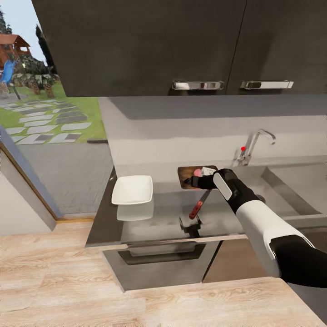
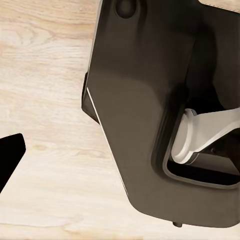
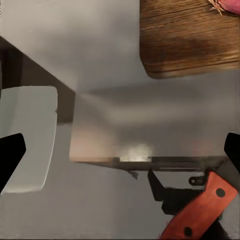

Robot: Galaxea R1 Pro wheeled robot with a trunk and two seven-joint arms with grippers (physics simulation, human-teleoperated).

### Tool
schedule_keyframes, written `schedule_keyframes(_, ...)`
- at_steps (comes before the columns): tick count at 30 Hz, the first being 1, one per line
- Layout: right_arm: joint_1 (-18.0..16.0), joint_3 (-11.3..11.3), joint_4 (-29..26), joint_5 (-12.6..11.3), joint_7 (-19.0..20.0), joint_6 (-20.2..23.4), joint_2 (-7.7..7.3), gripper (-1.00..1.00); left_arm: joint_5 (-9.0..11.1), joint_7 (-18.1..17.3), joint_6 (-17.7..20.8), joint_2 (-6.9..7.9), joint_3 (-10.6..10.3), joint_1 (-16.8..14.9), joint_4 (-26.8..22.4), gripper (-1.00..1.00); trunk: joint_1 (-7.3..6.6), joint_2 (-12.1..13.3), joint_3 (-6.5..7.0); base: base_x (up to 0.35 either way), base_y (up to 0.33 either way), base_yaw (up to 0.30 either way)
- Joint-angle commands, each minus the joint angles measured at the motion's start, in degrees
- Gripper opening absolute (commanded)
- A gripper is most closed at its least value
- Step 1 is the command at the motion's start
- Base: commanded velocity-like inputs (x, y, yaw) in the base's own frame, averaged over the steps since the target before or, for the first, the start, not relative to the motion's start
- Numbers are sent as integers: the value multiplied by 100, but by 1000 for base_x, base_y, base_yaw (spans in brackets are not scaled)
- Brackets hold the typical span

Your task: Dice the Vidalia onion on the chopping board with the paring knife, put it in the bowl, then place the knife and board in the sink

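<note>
- The right end effector (image 1: 196, 181) sits at frame centre in the head view, over the near edge of the chopping board (image 1: 188, 174). In the right wrist view its two dark fingertips (image 3: 11, 159) stand at opposite frame edges, spread wide with nothing between them: released.
- The Vidalia onion (image 1: 197, 172) lies on the chopping board, just beside the right end effector; in the right wrist view its pinkish edge (image 3: 227, 5) shows at the upper right corner.
- The paring knife (image 1: 200, 204) lies on the counter (image 1: 136, 222) below the board in the frame, clear of it, red handle toward the counter's front edge. The right wrist view shows the red handle (image 3: 197, 210) at lower right.
- The bowl (image 1: 132, 189) stands on the counter at left of centre, well apart from the board.
- The sink (image 1: 290, 190) occupies the right of the frame, with the tap (image 1: 256, 143) behind it.
- The left end effector: one dark fingertip (image 2: 10, 152) shows at the left edge of the left wrist view, above wooden floor (image 2: 45, 100); cannot tell whether it is spread or clenched.
</note>
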Motion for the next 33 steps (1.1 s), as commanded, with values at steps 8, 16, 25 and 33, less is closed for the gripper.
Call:
schedule_keyframes(8,-5,23,-5,41,40,18,-13,100,29,-19,-2,-5,20,2,-9,100,2,-12,-10,-177,0,0)
schedule_keyframes(16,-5,23,-5,41,40,18,-14,100,29,-19,-2,-5,20,2,-9,100,2,-12,-10,-193,-41,0)
schedule_keyframes(25,-5,23,0,46,34,18,-14,100,29,-16,-2,-5,21,2,-9,100,2,-12,-10,-172,-66,0)
schedule_keyframes(33,-5,23,10,47,-104,10,56,100,29,-20,-2,-5,21,2,-9,100,2,-12,-10,-14,-4,0)
